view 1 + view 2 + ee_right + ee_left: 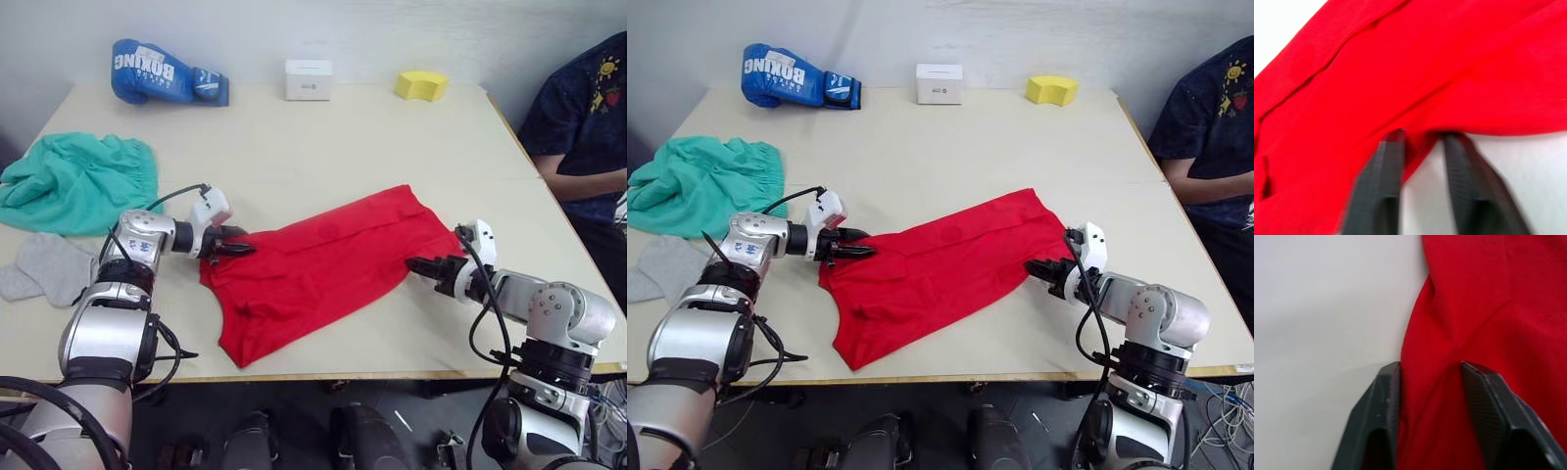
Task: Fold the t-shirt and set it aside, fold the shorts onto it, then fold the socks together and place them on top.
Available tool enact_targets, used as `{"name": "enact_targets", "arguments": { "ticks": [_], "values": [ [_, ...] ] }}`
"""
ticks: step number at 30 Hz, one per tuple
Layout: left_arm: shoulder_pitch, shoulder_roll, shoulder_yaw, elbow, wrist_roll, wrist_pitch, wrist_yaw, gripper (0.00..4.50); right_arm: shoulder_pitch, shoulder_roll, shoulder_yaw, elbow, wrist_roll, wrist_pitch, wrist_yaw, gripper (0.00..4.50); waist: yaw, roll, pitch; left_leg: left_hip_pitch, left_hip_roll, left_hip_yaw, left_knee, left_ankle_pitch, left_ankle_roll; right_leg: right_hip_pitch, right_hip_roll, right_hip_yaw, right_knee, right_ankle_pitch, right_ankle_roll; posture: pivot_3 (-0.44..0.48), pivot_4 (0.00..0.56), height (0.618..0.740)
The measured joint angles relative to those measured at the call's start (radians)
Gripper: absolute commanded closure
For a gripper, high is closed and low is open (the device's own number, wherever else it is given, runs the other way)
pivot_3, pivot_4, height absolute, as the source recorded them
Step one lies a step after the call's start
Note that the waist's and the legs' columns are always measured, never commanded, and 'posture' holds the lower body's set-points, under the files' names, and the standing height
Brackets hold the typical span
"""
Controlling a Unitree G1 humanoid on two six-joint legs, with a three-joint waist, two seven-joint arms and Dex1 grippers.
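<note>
1. Head view first: I've got the red t-shirt lying partly folded and slanted across the middle of the beige table, one end pointing to the far right, the other toward the near edge.
2. My left gripper is at the shirt's left edge. On the left wrist cam both black fingers are spread apart with a ridge of red cloth running between them, so they straddle the fabric without clamping it.
3. My right gripper is at the shirt's right edge, low on the table. Right wrist cam shows its fingers apart too, with the tips right at the red hem. Cloth sits at the tips, but I can't tell if any is actually pinched.
4. Teal shorts are bunched up at the table's left side, well apart from the shirt.
5. Grey socks lie just nearer than the shorts, by the left edge, with my left arm passing beside them.
6. Along the far edge, from left to right: a blue boxing glove, a small white box and a yellow sponge.
7. A person in a dark printed shirt is sitting at the far right corner, forearm resting on the table edge.
</note>
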Motion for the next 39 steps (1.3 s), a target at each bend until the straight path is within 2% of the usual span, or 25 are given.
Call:
{"name": "enact_targets", "arguments": {
  "ticks": [3,4,9,10,15,19,23,26,29,33,34,36,39],
  "values": [
    [0.046,0.001,0.022,-0.06,-0.022,0.024,-0.002,4.39,-0.001,-0.007,0.034,0.021,0.0,-0.054,0.004,4.5,0.0,0.0,0.0,0.0,0.0,0.0,0.0,0.0,0.0,0.0,0.0,0.0,0.0,0.0,0.0,0.0,0.15,0.74],
    [0.063,0.001,0.028,-0.087,-0.029,0.033,-0.003,4.47,-0.001,-0.011,0.045,0.027,0.0,-0.067,0.008,4.5,0.0,0.0,0.0,0.0,0.0,0.0,0.0,0.0,0.0,0.0,0.0,0.0,0.0,0.0,0.0,0.0,0.15,0.74],
    [0.245,0.014,0.089,-0.379,-0.104,0.183,0.022,4.47,-0.037,-0.099,0.164,0.126,-0.024,-0.191,0.072,4.5,-0.008,0.001,0.0,0.0,0.0,0.001,-0.001,0.0,-0.001,0.0,0.0,0.001,0.0,0.0,0.0,0.0,0.15,0.74],
    [0.314,0.015,0.106,-0.493,-0.122,0.235,0.049,4.47,-0.061,-0.129,0.212,0.174,-0.043,-0.244,0.1,4.5,-0.013,0.002,0.001,0.0,0.0,0.001,-0.001,0.0,-0.001,0.0,0.0,0.001,0.0,0.0,0.0,0.0,0.15,0.74],
    [0.62,-0.02,0.177,-0.992,-0.206,0.463,0.219,4.47,-0.235,-0.213,0.373,0.502,-0.18,-0.526,0.206,4.5,-0.019,0.003,0.001,0.001,0.0,0.001,-0.001,0.002,-0.004,0.001,0.0,0.002,0.0,0.0,0.001,0.0,0.15,0.74],
    [0.772,-0.056,0.181,-1.259,-0.254,0.607,0.321,4.47,-0.378,-0.214,0.426,0.781,-0.248,-0.704,0.266,4.5,-0.019,0.003,0.002,0.001,-0.001,0.001,-0.001,0.003,-0.005,0.001,-0.001,0.002,0.0,0.0,0.001,0.0,0.15,0.74],
    [0.867,-0.092,0.167,-1.452,-0.289,0.726,0.418,4.47,-0.468,-0.218,0.434,0.971,-0.293,-0.81,0.321,4.5,-0.015,0.003,0.002,0.001,-0.001,0.001,-0.001,0.003,-0.006,0.001,-0.001,0.002,-0.001,0.0,0.001,0.0,0.15,0.74],
    [0.882,-0.101,0.171,-1.509,-0.296,0.788,0.485,3.82,-0.482,-0.241,0.434,1.008,-0.296,-0.809,0.379,3.89,-0.01,0.004,0.002,0.001,-0.001,0.001,-0.001,0.003,-0.006,0.001,-0.001,0.002,-0.002,0.0,0.001,0.0,0.15,0.74],
    [0.868,-0.064,0.169,-1.507,-0.315,0.795,0.465,2.9,-0.449,-0.296,0.433,0.94,-0.288,-0.745,0.459,2.91,0.0,0.004,0.002,0.0,-0.001,0.0,-0.001,0.002,-0.006,0.001,-0.001,0.002,-0.002,0.0,0.001,0.0,0.15,0.74],
    [0.727,0.011,0.198,-1.417,-0.383,0.786,0.367,1.66,-0.281,-0.382,0.43,0.622,-0.225,-0.55,0.544,1.51,0.018,0.005,0.003,-0.001,0.0,-0.002,-0.002,-0.002,-0.011,0.001,-0.001,0.0,-0.004,-0.001,0.0,0.0,0.15,0.74],
    [0.66,0.019,0.196,-1.366,-0.394,0.778,0.345,1.32,-0.207,-0.409,0.421,0.498,-0.187,-0.468,0.558,1.09,0.023,0.006,0.003,-0.001,-0.001,-0.002,-0.002,-0.002,-0.011,0.001,-0.001,0.0,-0.004,-0.001,0.0,0.0,0.15,0.74],
    [0.555,0.03,0.178,-1.262,-0.393,0.756,0.312,1.3,-0.099,-0.429,0.397,0.3,-0.105,-0.328,0.567,0.47,0.031,0.006,0.003,-0.001,0.0,-0.002,-0.002,-0.001,-0.006,0.001,-0.001,0.0,-0.005,-0.001,0.0,0.0,0.15,0.74],
    [0.395,0.021,0.075,-1.083,-0.351,0.702,0.252,1.3,0.048,-0.442,0.336,0.024,0.016,-0.146,0.561,0.47,0.036,0.006,0.003,-0.002,0.0,-0.002,-0.002,-0.001,-0.004,0.001,-0.001,-0.001,-0.007,0.0,0.001,0.0,0.15,0.74]
  ]
}}
